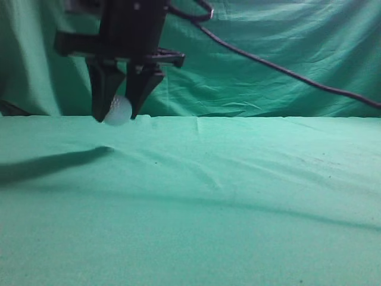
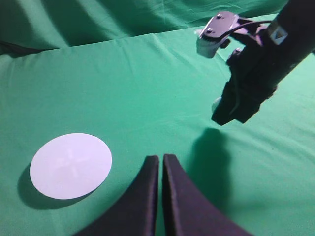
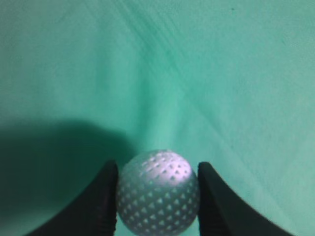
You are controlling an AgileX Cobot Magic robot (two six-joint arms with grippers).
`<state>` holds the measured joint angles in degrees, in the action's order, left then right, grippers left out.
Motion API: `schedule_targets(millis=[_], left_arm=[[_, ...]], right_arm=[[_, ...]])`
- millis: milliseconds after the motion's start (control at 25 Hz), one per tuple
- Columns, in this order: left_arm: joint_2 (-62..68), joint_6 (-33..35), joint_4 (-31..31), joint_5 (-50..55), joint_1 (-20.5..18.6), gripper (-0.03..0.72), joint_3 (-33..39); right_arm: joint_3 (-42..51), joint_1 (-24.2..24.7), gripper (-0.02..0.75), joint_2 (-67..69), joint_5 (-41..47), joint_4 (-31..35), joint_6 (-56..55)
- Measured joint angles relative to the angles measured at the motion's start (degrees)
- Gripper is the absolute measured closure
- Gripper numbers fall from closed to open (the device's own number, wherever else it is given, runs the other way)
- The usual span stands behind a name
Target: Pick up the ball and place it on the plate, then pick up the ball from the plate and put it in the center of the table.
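Observation:
The white dimpled ball (image 1: 119, 110) sits between the two black fingers of my right gripper (image 1: 116, 118), which is shut on it and holds it a little above the green table (image 1: 238, 190). In the right wrist view the ball (image 3: 158, 194) fills the gap between the jaws (image 3: 157, 167). In the left wrist view the right gripper (image 2: 231, 115) hangs at the upper right, its shadow on the cloth below, and the ball (image 2: 216, 104) barely shows. The white round plate (image 2: 70, 165) lies at the lower left, empty. My left gripper (image 2: 161, 158) is shut and empty, between the plate and that shadow.
A black cable (image 1: 286, 71) runs from the right arm across the folded green backdrop curtain (image 1: 268, 42). The table cloth is slightly wrinkled. The arm's long shadow (image 1: 53, 164) lies on the table's left side.

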<state>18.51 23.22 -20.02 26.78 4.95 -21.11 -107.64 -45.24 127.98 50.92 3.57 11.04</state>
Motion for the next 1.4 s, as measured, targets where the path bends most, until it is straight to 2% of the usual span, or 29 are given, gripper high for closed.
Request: schedule_targets(millis=[480,720,960,1000,1120,1240,1320,1400], left_arm=[[0.0,0.0,0.0,0.0,0.4,0.688,0.0],[0.0,0.0,0.0,0.0,0.4,0.688,0.0],[0.0,0.0,0.0,0.0,0.4,0.688,0.0],[0.0,0.0,0.0,0.0,0.4,0.688,0.0],[0.0,0.0,0.0,0.0,0.4,0.688,0.0],[0.0,0.0,0.0,0.0,0.4,0.688,0.0],[0.0,0.0,0.0,0.0,0.4,0.688,0.0],[0.0,0.0,0.0,0.0,0.4,0.688,0.0]], right_arm=[[-1.6,0.0,0.433,4.0,-3.9,0.0,0.0],[-1.6,0.0,0.199,4.0,-4.2,0.0,0.0],[-1.6,0.0,0.207,-0.4,-0.8,-0.3,-0.1],[-1.6,0.0,0.293,-2.3,0.3,-0.8,-0.3],[-1.6,0.1,0.453,-8.6,3.9,-3.4,-0.8],[-1.6,0.1,0.66,-15.1,9.7,-5.8,-2.9],[-1.6,0.1,0.738,-19.2,12.7,-6.9,-4.7],[-1.6,0.1,0.738,-23.4,14.3,-7.7,-5.5]])
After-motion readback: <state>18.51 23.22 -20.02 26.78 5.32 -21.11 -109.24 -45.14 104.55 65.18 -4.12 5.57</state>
